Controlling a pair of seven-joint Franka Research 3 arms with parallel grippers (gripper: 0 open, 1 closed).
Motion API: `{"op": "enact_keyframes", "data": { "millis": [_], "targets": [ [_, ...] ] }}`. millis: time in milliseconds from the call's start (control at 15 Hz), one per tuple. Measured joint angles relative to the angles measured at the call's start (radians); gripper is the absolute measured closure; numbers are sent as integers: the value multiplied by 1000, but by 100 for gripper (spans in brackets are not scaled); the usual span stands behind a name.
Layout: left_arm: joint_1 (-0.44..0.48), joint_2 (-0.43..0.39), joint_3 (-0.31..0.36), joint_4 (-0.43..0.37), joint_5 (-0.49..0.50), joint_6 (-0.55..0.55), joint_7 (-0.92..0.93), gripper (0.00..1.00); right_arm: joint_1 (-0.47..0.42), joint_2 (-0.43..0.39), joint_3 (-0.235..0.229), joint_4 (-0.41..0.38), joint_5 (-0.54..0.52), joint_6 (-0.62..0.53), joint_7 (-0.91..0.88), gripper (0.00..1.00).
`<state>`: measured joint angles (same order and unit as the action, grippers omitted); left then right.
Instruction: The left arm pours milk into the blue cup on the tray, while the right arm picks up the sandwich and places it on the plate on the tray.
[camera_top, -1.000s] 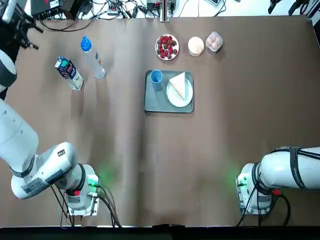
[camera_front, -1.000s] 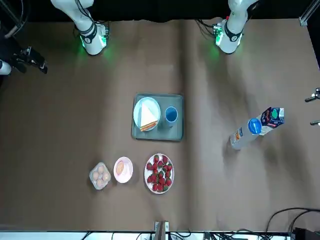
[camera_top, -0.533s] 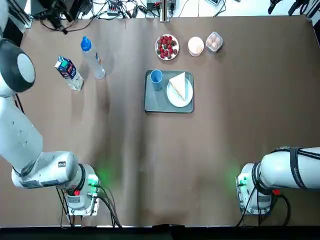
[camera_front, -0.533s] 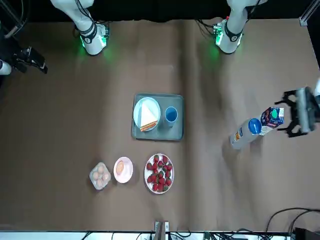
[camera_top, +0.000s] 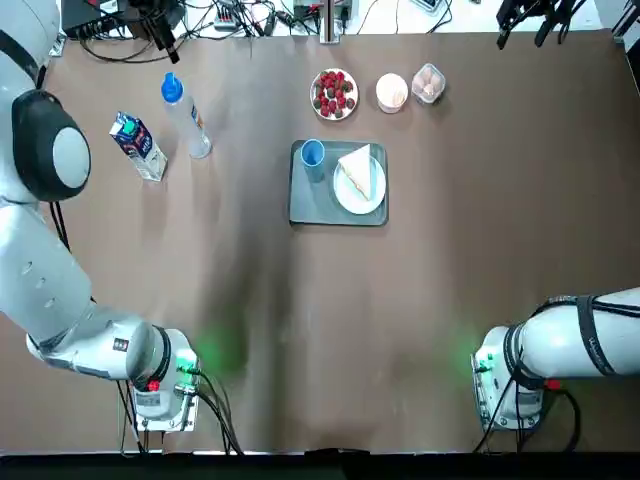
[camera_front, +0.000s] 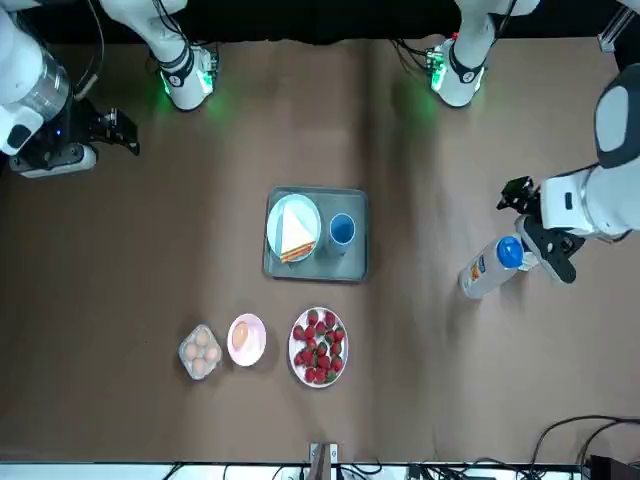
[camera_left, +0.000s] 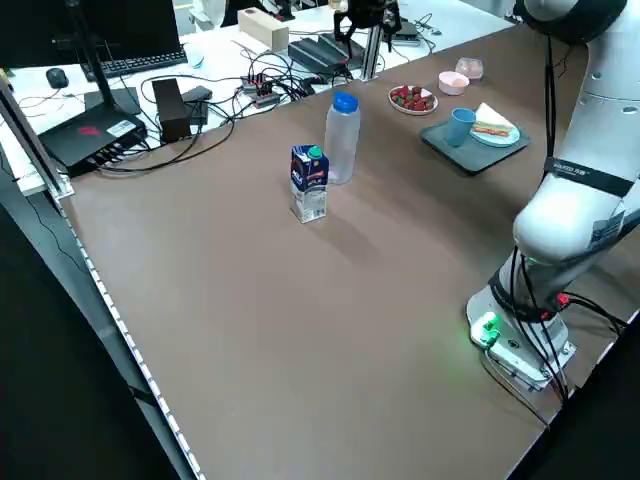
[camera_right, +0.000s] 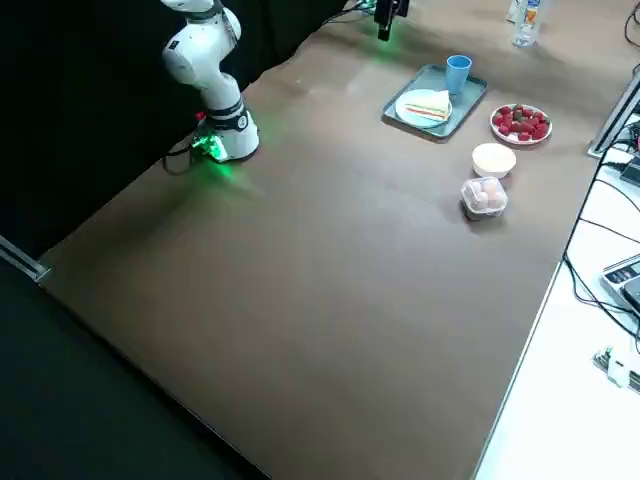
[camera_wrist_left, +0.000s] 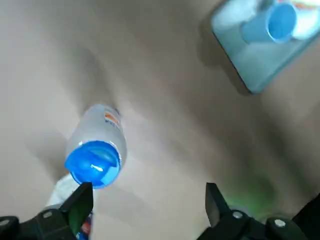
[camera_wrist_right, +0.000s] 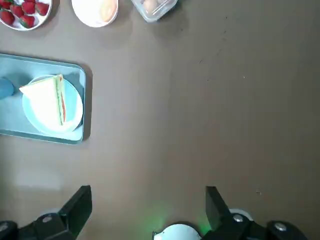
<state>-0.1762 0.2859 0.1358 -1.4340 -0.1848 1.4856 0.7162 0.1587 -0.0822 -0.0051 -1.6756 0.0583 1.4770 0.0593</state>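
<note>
My left end effector (camera_wrist_left: 150, 205) is wide open, empty, above the blue-and-white, green-capped milk carton (camera_left: 309, 184) on the bench (camera_left: 300, 330).

You see soft shadows beside the clear plastic bottle with a blue cap (camera_wrist_left: 97, 145) and green glow on the brown desk (camera_top: 420, 300).

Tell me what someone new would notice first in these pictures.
Probably the teal tray mid-table, carrying a blue cup beside a white plate with a sandwich on it. Next, the red berries just past it, toward the far edge. Then the left arm's open claw, up high near the blue-capped bottle.
</note>
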Motion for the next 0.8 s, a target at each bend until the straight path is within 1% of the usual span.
{"op": "enact_keyframes", "data": {
  "millis": [67,200,333,467,533,667,800],
  "targets": [
    [-14,-7,0,0,6,0,-88,1,-7,2,-5,0,-1,0,1,0],
    [-36,-21,0,0,17,0,-245,1,-50,0,-16,6,-3,0,1,0],
    [-50,-36,0,-1,56,1,-376,1,-103,-7,-25,13,-3,-1,-4,0],
    [-51,-64,0,-1,76,2,-493,1,-137,-20,-28,17,-3,-2,-5,0],
    [-51,-108,0,-2,82,2,-601,1,-145,-29,-28,17,-3,-2,-5,0],
    [-51,-159,-1,-23,83,1,-696,1,-145,-35,-25,17,-3,-2,-5,0],
    [-51,-211,-2,-71,84,6,-798,1,-145,-39,-23,17,-3,-2,-5,0]
  ]
}}
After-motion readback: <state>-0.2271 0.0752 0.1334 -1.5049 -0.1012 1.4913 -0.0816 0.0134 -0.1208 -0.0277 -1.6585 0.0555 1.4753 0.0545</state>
